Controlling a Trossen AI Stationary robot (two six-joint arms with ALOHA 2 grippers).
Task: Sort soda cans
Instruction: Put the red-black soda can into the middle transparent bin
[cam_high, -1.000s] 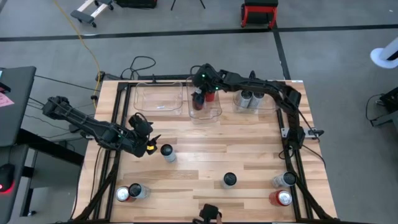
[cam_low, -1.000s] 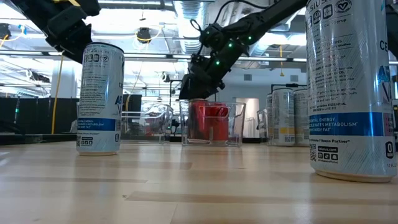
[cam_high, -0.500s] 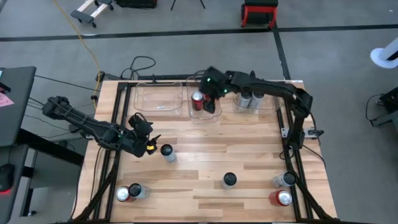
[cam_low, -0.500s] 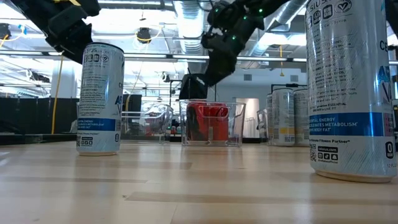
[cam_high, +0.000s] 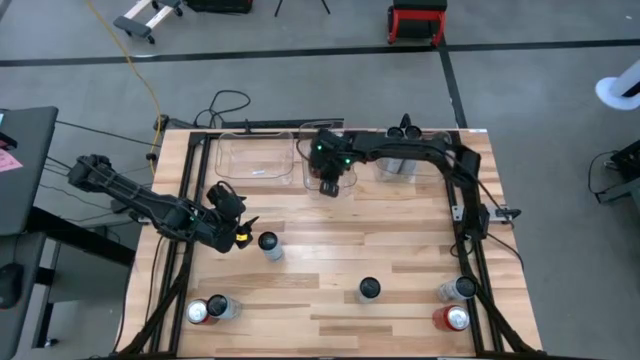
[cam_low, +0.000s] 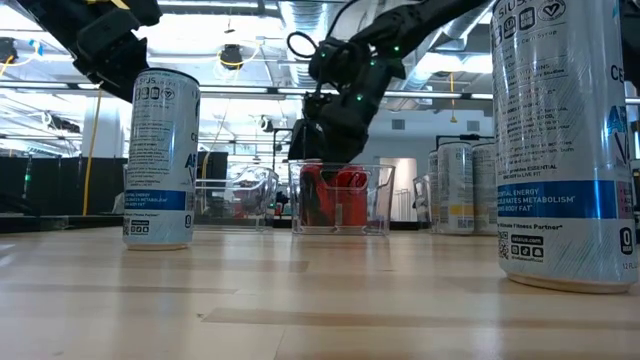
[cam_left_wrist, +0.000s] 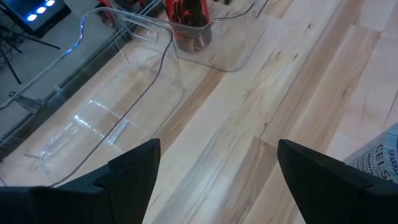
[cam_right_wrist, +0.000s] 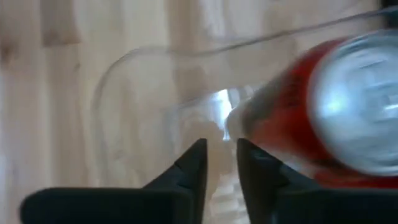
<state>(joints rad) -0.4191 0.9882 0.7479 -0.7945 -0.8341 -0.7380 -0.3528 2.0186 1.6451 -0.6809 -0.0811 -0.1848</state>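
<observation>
1. The left bin (cam_high: 255, 156) held nothing; the left gripper (cam_high: 240, 229), fingers apart, hovered beside a grey can (cam_high: 268, 243).
2. The middle bin (cam_high: 312, 180) held a red can (cam_low: 338, 198); the right gripper (cam_high: 331, 184) hung over it, fingers nearly together, empty.
3. The right bin (cam_high: 382, 172) held grey cans (cam_low: 453, 186).

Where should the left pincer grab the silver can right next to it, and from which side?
Grip the silver can across its round side wall, likely upper half. It stands upright with bare wood around it, so the open left pincer, beside it, can come in level from its own side.
</observation>
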